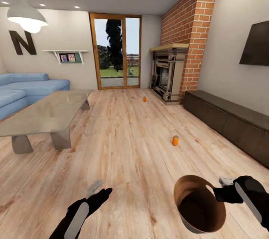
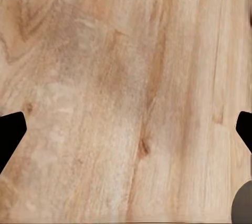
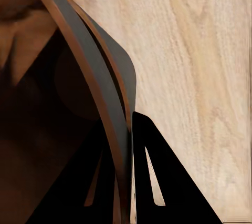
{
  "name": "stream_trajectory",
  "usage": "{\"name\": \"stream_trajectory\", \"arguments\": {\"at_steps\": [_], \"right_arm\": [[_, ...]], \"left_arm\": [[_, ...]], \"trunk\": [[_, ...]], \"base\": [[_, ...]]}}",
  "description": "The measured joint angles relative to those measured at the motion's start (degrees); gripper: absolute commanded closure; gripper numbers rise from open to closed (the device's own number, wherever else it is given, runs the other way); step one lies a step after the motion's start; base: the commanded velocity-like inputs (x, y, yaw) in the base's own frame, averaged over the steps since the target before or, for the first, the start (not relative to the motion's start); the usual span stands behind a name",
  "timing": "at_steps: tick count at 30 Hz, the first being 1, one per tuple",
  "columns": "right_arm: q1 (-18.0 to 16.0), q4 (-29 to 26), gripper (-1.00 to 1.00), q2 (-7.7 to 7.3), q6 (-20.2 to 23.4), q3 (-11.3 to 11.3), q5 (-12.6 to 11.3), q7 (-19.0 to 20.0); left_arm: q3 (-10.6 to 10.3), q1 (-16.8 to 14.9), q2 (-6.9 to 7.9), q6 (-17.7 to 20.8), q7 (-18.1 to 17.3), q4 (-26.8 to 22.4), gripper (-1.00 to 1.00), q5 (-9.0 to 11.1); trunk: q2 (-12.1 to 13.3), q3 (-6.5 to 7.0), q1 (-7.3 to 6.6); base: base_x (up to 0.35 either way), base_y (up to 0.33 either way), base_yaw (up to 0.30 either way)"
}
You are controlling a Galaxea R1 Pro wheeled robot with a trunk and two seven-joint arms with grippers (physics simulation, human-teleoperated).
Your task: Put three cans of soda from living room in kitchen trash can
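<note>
Two orange soda cans stand upright on the living room's wood-plank floor, one in the middle and one farther off near the fireplace. The blue can is out of view. The trash can, grey outside and copper-brown inside, hangs tilted low at the right with my right gripper shut on its rim. In the right wrist view the bin's wall runs between the dark fingers. My left gripper is open above bare floor, its fingertips wide apart with nothing between them.
A grey stone-like coffee table and a blue sofa stand at the left. The brick fireplace and a long dark low cabinet line the right wall. A glass door is at the far end. Open floor lies between me and both cans.
</note>
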Motion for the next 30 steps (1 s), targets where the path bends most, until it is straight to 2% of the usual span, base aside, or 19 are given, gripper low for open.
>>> {"name": "stream_trajectory", "arguments": {"at_steps": [2, 4, 7, 11, 15, 20, 30], "right_arm": [[0.0, 0.0, 1.0, 0.0, 0.0, 0.0, 0.1, 0.0], [0.0, 0.3, 1.0, -0.07, -0.1, -0.1, 0.8, -0.1], [0.0, 0.3, 1.0, -0.11, -0.1, -0.1, 1.4, -0.1], [0.0, 0.2, 1.0, -0.16, 0.0, -0.1, 0.4, 0.0], [0.0, 0.2, 1.0, -0.18, -0.1, -0.1, 1.2, -0.1], [0.0, 0.2, 1.0, -0.16, 0.0, -0.1, 0.6, 0.0], [0.0, 0.1, 1.0, -0.18, -0.1, -0.1, 0.9, 0.0]], "left_arm": [[0.0, 0.0, -0.02, 0.0, 0.0, 0.0, -1.0, -0.3], [0.0, 0.0, -0.13, 0.1, 0.1, 0.0, -1.0, -2.0], [0.0, 0.0, -0.16, 0.2, 0.1, 0.0, -1.0, -2.7], [0.0, 0.0, -0.17, 0.2, 0.0, 0.1, -1.0, -2.9], [0.0, 0.0, -0.17, 0.2, 0.0, 0.1, -1.0, -2.9], [0.0, 0.0, -0.18, 0.2, 0.0, 0.2, -1.0, -3.0], [0.0, -0.1, -0.25, 0.2, 0.0, 0.3, -1.0, -3.0]], "trunk": [[0.0, 0.0, 0.0], [0.0, 0.0, 0.0], [0.0, 0.0, 0.0], [0.0, 0.0, 0.0], [0.0, 0.0, 0.0], [0.0, 0.0, 0.0], [0.0, 0.0, 0.0]], "base": [[0.0, -0.259, -0.294], [0.0, -0.291, -0.294], [0.0, -0.298, -0.294], [0.0, -0.301, -0.294], [0.0, -0.302, -0.294], [0.0, -0.302, -0.294], [0.0, -0.302, -0.282]]}}
